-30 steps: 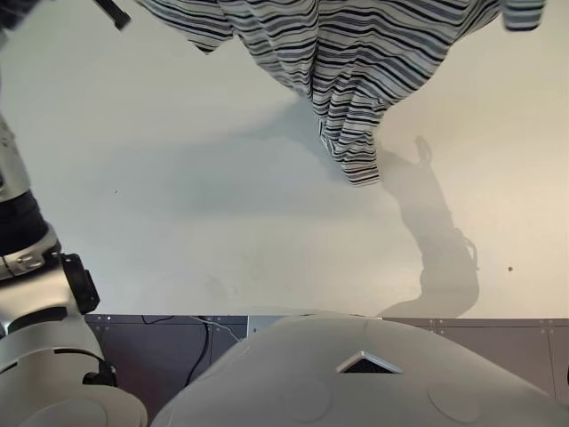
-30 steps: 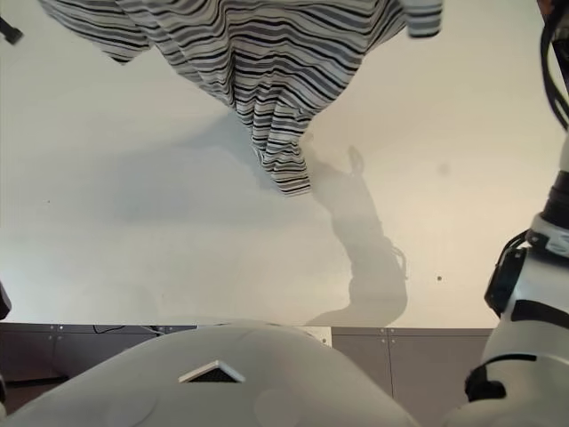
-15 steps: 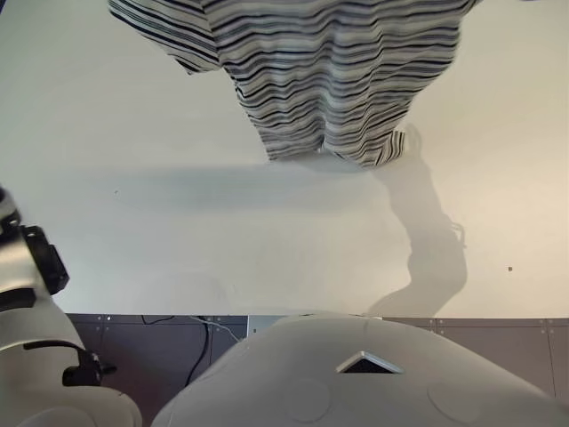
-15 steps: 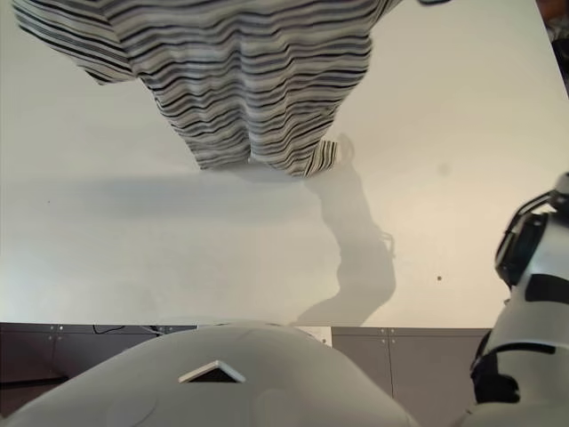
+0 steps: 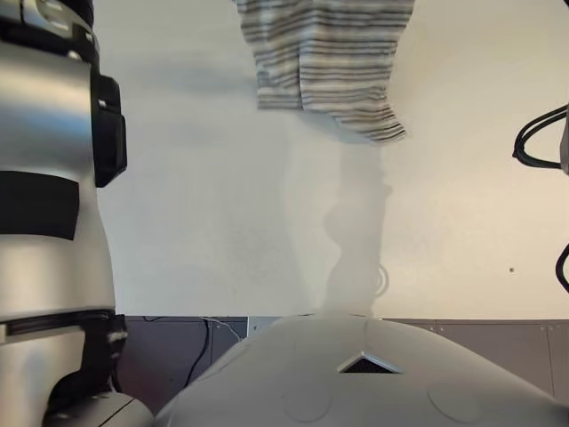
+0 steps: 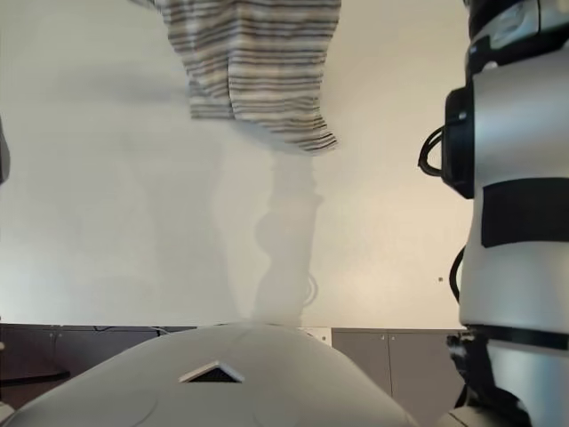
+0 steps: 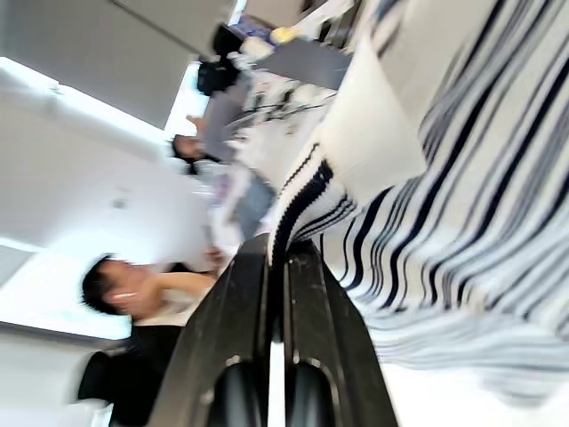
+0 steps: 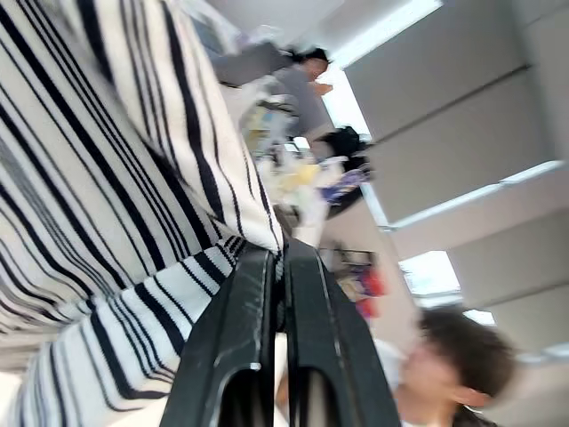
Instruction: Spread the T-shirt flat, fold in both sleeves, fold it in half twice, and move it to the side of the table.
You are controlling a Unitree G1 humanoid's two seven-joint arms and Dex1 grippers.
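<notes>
Two grippers each gripped the single striped T-shirt (image 5: 324,53). The left gripper (image 7: 277,256) had its two fingers pressed together on a dark-edged hem of the cloth. The right gripper (image 8: 277,254) was clamped the same way on another striped edge. The shirt hung bunched over the far part of the one white table (image 5: 213,196), its lowest corner trailing toward the right. Whether that corner touched the table could not be told. The shirt's upper part was cut off at the head views' top edge.
</notes>
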